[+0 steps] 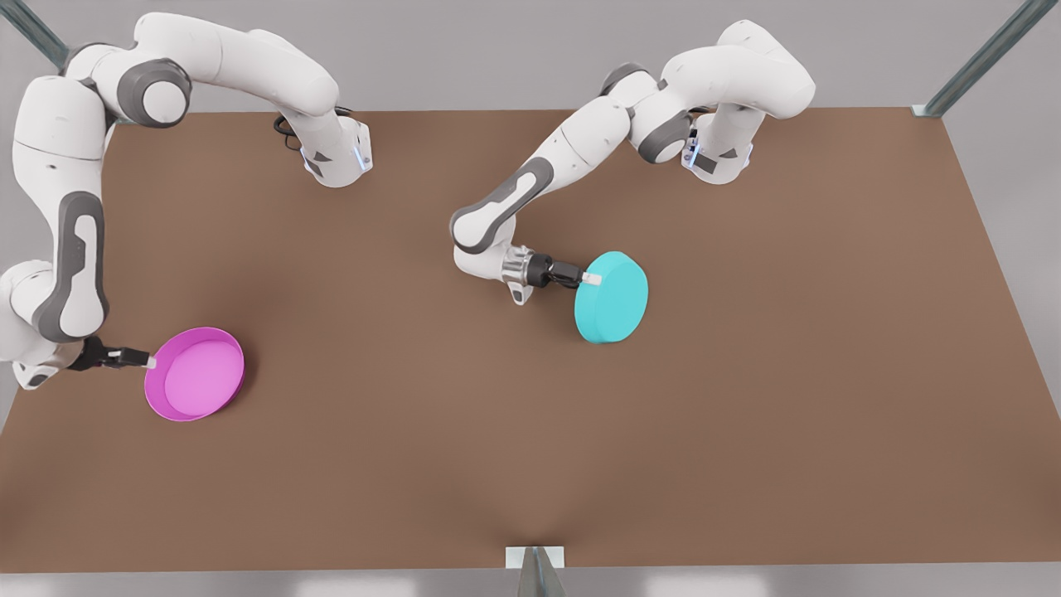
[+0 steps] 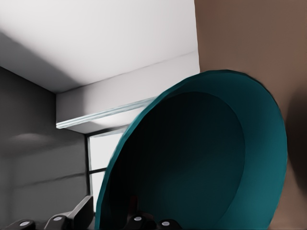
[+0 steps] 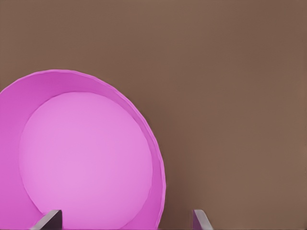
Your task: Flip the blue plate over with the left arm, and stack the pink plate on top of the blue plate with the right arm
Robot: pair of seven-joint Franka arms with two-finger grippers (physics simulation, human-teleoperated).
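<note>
The blue plate point(image 1: 612, 298) hangs tilted above the table near the middle of the front view, its flat underside facing the camera. My left gripper point(image 1: 590, 278) is shut on the rim at the plate's upper-left edge. In the left wrist view the plate's dark hollow inside point(image 2: 192, 158) looms close. The pink plate point(image 1: 195, 374) lies right side up on the table at the front view's left. My right gripper point(image 1: 149, 360) is open at the plate's left rim. In the right wrist view its fingertips point(image 3: 50, 219) stand wide apart on either side of the near rim of the pink plate point(image 3: 86, 153).
The brown table point(image 1: 746, 414) stretches wide between and in front of the two plates. Metal frame posts stand at the far corners point(image 1: 978, 58) and at the middle of the near edge point(image 1: 535, 572). Both arm bases sit at the far side.
</note>
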